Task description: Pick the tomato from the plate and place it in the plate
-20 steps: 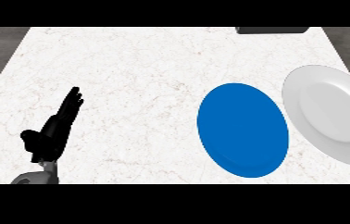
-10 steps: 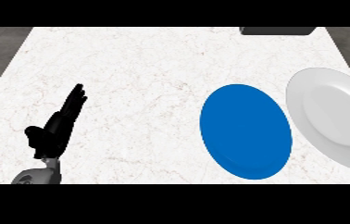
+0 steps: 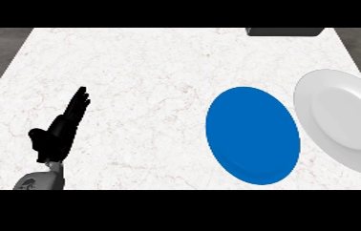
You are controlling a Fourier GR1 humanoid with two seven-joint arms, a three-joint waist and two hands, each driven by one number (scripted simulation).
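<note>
Left hand (image 3: 58,132) rests open; blue plate (image 3: 252,134) beside white plate (image 3: 335,122).

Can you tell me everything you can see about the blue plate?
The blue plate is a plain, bright blue round plate, smooth and even in color, with nothing on it. It lies flat on the white marbled counter, toward the right side. Its lower edge shows a slightly darker rim. Right beside it, further right, is a white plate; their edges come very close, though touching cannot be told. No hand is near it.
</note>
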